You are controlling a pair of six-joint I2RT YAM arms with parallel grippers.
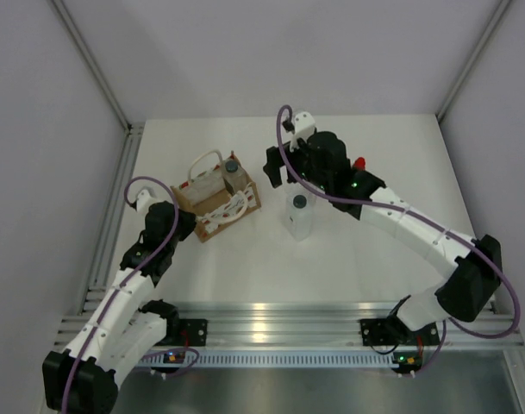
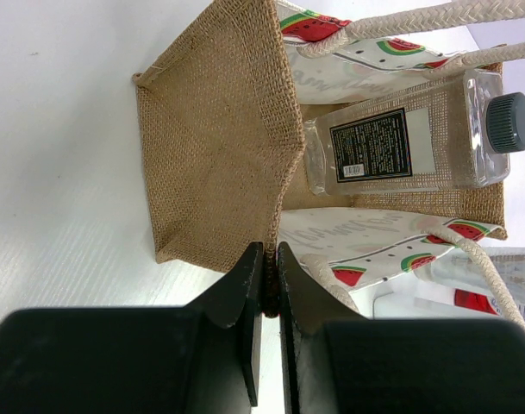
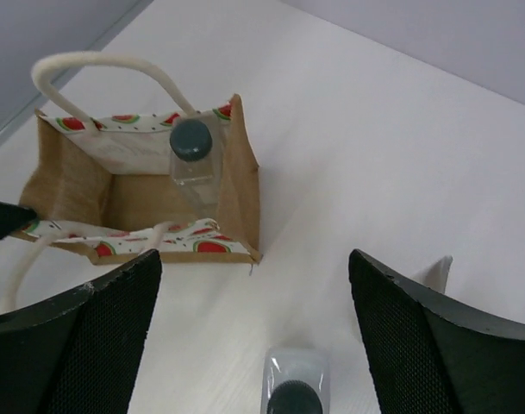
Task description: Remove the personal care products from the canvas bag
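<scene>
Tan, coarse weave makes the canvas bag point(image 3: 240, 185), which stands upright with its mouth open on the white table point(image 1: 245, 276), a little left of the middle. Inside it one pale dark-capped bottle point(image 2: 400, 142) stands in a corner, beside the wall with the watermelon print, and its cap rises above the rim. I see nothing else in the bag, though part of its bottom is hidden.

The left gripper point(image 2: 271, 250) has its jaws pressed together on the rim of the bag near a corner. I think this is to hold the light bag down, so that it does not lift or tip when a bottle is pulled up.

The right gripper point(image 3: 255, 259) hangs above the table just beside the bag, with its jaws spread wide and nothing between them. Below it, near the bag but apart from it, a clear bottle with a dark grey cap point(image 1: 299, 216) stands on the table, so this one is already out. A small red thing point(image 1: 359, 164) shows behind the right arm, too hidden to name. In my judgement the bottle in the bag is the next to take.
</scene>
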